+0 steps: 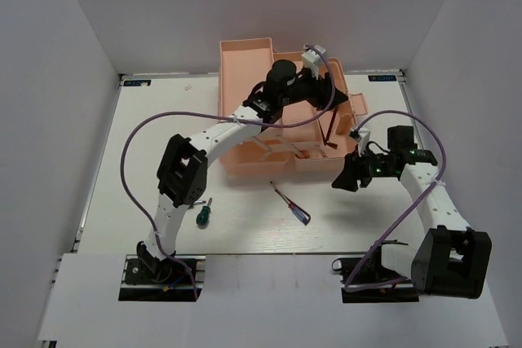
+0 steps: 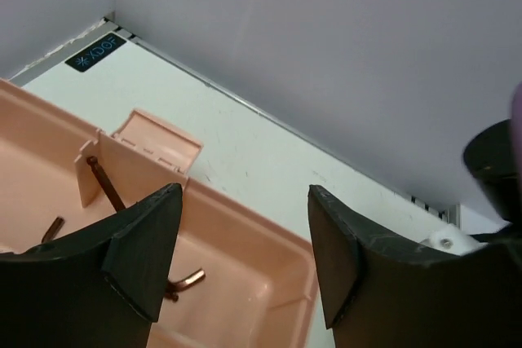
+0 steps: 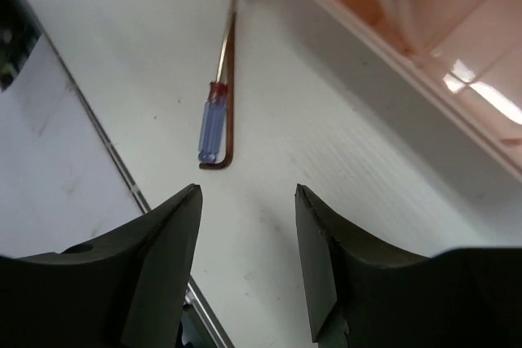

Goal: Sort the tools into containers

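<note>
With the left tool (image 2: 243,201) released over the toolbox (image 2: 261,242) and the right tool (image 3: 247,201) released above the counter (image 3: 342,160), the blue-handled screwdriver (image 3: 212,124) at the latter's eleven o'clock touches a hex key (image 3: 232,79), so a pinch may catch both or flick one away.

Plain pale grey walls (image 1: 245,6) close in a white table (image 1: 245,230) along the left, right and top of the frame, under soft even light
</note>
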Controlling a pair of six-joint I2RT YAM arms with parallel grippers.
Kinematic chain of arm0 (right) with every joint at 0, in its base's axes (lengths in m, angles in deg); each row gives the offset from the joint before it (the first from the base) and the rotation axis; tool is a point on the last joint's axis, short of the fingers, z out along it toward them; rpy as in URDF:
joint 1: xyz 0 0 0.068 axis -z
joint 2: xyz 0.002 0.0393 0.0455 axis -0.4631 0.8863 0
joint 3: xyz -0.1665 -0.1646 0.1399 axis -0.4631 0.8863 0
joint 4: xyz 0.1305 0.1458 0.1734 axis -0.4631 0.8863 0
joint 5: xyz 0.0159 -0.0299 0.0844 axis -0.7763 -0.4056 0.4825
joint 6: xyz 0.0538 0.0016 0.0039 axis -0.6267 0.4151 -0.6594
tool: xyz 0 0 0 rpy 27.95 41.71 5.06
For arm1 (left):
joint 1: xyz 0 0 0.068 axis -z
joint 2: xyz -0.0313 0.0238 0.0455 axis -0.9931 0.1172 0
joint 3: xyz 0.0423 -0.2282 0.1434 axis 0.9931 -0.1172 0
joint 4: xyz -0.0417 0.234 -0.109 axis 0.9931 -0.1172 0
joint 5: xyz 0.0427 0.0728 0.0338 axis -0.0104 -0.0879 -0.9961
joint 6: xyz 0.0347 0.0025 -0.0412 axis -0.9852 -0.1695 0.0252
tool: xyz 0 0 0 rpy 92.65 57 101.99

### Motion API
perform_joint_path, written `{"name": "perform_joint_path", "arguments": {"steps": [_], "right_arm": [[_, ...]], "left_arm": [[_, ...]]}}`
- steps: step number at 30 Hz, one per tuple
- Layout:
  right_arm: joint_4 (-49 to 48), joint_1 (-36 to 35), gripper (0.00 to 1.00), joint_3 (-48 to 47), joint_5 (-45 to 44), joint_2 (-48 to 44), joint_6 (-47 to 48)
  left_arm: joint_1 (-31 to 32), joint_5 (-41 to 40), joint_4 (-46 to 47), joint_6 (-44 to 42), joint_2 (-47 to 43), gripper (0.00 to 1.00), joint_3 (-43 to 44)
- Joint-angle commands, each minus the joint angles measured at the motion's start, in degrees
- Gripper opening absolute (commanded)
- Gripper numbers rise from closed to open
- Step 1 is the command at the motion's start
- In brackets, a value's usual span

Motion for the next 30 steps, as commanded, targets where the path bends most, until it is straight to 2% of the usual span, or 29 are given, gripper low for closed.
{"name": "perform_joint_path", "arguments": {"steps": [1, 2, 3, 5, 6, 7, 8, 9, 10, 11, 12, 13, 15, 16, 19, 24, 30], "right_arm": [[0.7, -3.6, 0.55, 3.5, 3.5, -2.4, 7.2], [0.1, -5.8, 0.55, 4.2, 2.1, -3.6, 7.3], [-0.5, -8.4, 0.55, 6.2, 0.0, -4.0, 7.4], [-4.1, -12.6, 0.54, 7.4, -4.1, -4.5, 5.6], [-6.2, -15.8, 0.54, 8.6, -8.8, -4.4, 4.7], [-8.4, -17.4, 0.54, 8.8, -10.6, -4.0, 3.1], [-10.4, -22.9, 0.54, 8.9, -12.5, -3.1, 1.7], [-11.3, -24.6, 0.54, 8.7, -18.3, -2.0, 0.8], [-12.1, -26.5, 0.57, 8.6, -20.2, -0.9, -0.2], [-14.2, -31.1, 0.58, 7.9, -21.7, -0.1, -2.6], [-15.0, -32.6, 0.58, 7.2, -26.1, 2.3, -3.2], [-16.5, -35.9, 0.58, 6.8, -27.6, 3.3, -5.0], [-17.4, -37.5, 0.56, 5.2, -32.9, 7.1, -6.4], [-18.3, -38.5, 0.53, 4.1, -34.4, 8.0, -8.2], [-18.9, -39.8, 0.44, 1.5, -40.0, 12.5, -10.4], [-19.6, -40.5, 0.44, 1.2, -41.6, 15.0, -11.0], [-19.3, -41.8, 0.44, 1.8, -38.7, 16.4, -10.8]], "left_arm": [[1.0, 0.8, -2.4, -3.3, -11.2, 0.72, -3.5], [1.8, -0.4, -6.4, -7.3, -14.2, 0.71, -5.4], [1.8, -0.4, -8.2, -8.7, -17.5, 0.63, -8.0], [2.5, -5.7, -12.4, -9.8, -29.6, 0.42, -19.5], [2.5, -8.5, -13.8, -10.3, -34.2, 0.29, -28.7], [2.5, -11.5, -14.7, -10.3, -43.8, 0.13, -33.5], [2.5, -18.3, -16.7, -9.3, -48.6, 0.1, -38.3], [2.5, -21.8, -18.3, -8.2, -53.0, 0.11, -46.9], [2.5, -28.2, -19.9, -6.8, -57.3, 0.18, -50.7], [2.5, -31.8, -22.0, -5.0, -65.0, 0.29, -54.1], [2.5, -34.9, -27.4, -0.4, -68.5, 0.39, -59.8], [2.5, -40.0, -29.8, 2.3, -74.7, 0.58, -64.8], [2.5, -43.5, -35.6, 8.5, -80.1, 0.68, -68.9], [2.5, -44.2, -36.4, 9.5, -82.5, 0.69, -72.2], [2.5, -44.9, -38.8, 11.4, -88.7, 0.69, -74.8], [2.5, -44.3, -41.0, 11.9, -90.0, 0.69, -75.3], [2.5, -43.1, -40.5, 11.4, -90.7, 0.74, -78.0]]}}
